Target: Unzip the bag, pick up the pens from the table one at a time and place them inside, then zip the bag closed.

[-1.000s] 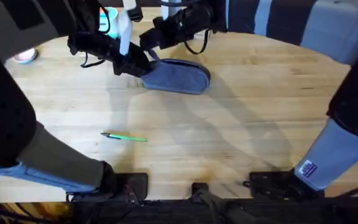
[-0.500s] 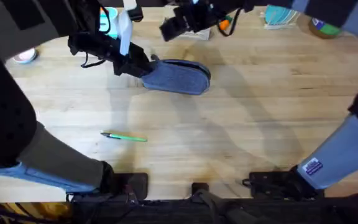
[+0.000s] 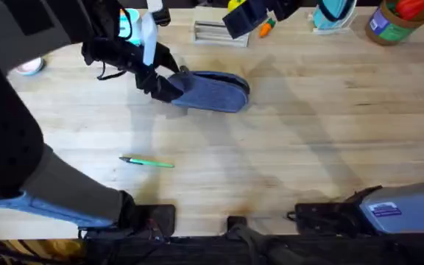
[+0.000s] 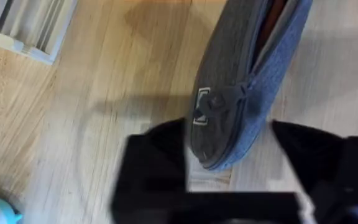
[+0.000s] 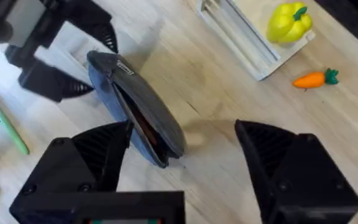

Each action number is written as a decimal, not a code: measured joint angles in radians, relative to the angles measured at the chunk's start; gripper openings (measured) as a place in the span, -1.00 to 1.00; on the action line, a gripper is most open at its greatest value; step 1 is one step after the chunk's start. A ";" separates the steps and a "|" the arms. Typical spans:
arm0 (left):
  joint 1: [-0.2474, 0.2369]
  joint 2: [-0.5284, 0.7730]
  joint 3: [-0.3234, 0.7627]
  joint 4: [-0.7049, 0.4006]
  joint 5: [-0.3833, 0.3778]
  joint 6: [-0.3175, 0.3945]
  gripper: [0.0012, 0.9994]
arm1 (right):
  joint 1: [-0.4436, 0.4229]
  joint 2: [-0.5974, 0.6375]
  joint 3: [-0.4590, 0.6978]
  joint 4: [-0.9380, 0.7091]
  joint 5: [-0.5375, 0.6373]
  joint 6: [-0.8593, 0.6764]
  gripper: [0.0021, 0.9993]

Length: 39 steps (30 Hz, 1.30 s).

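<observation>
The blue-grey bag (image 3: pixel 213 90) lies on the table (image 3: pixel 308 140) at the back, its zip partly open and an orange lining showing (image 4: pixel 272 18). My left gripper (image 3: pixel 171 87) is at the bag's left end, open; in the left wrist view its black fingers (image 4: pixel 157 168) straddle the bag's tip (image 4: pixel 225 124). My right gripper (image 3: pixel 247 16) hangs raised beyond the bag, open with nothing between its fingers (image 5: pixel 98 155); its wrist view shows the bag (image 5: pixel 135 115) below. One green pen (image 3: pixel 147 163) lies on the table near the front left, seen again as a green pen (image 5: pixel 5 127).
A white slatted rack (image 3: pixel 219 31) stands at the back with a yellow toy pepper (image 5: pixel 289 22) on it and a toy carrot (image 5: pixel 312 79) beside it. A jar (image 3: pixel 392 22) stands at the back right, a small round dish (image 3: pixel 29 66) at the far left.
My right gripper has lifted off the bag and swung up and to the right. The left gripper stayed at the bag's left end. The bag and pen have not moved.
</observation>
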 joint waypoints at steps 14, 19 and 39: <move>0.086 -0.106 0.068 -0.136 -0.001 -0.003 0.99 | 0.014 -0.157 0.009 -0.051 -0.008 -0.003 1.00; 0.173 -0.210 0.084 -0.166 -0.001 0.000 0.99 | 0.068 -0.085 -0.085 -0.039 -0.029 -0.006 1.00; 0.211 -0.214 0.084 -0.270 0.019 0.301 0.99 | 0.151 0.121 -0.123 0.047 -0.035 -0.082 -0.94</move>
